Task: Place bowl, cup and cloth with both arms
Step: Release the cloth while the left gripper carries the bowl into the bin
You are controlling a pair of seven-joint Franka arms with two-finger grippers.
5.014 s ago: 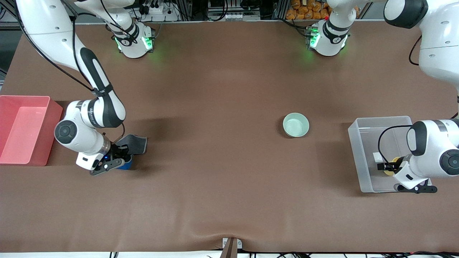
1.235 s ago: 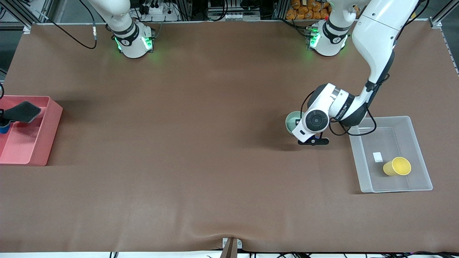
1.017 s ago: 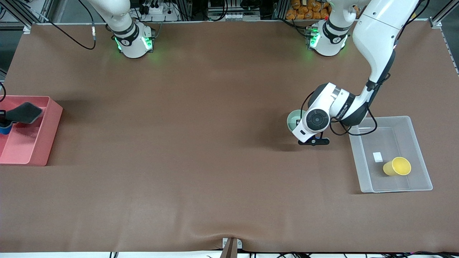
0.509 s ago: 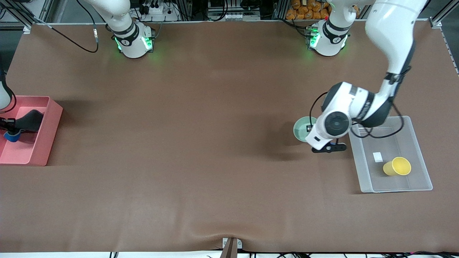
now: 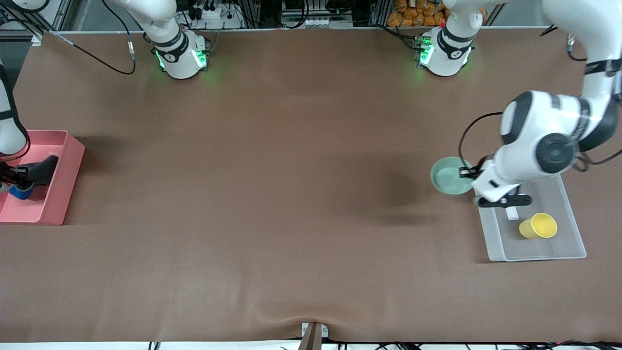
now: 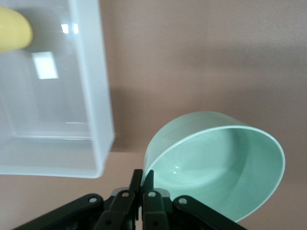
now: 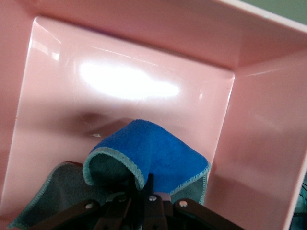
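The pale mint-green bowl (image 5: 449, 176) (image 6: 225, 160) hangs tilted over the tablecloth just beside the clear bin (image 5: 559, 250) (image 6: 98, 103). My left gripper (image 5: 467, 172) (image 6: 143, 178) is shut on its rim, one finger inside and one outside. The yellow cup (image 5: 538, 226) (image 6: 12, 29) stands upright in the clear bin. My right gripper (image 5: 14, 175) (image 7: 148, 184) is shut on the cloth (image 5: 43, 167) (image 7: 158, 160). The cloth droops, dark grey with its blue side showing, low inside the pink bin (image 5: 53, 204) (image 7: 144, 57).
The clear bin stands at the left arm's end of the table and holds a small white label (image 5: 511, 214). The pink bin stands at the right arm's end. The brown tablecloth (image 5: 291, 194) between them carries nothing else.
The left arm has lifted the bowl off the table and carried it toward the clear bin. The right arm has carried the cloth into the pink bin.
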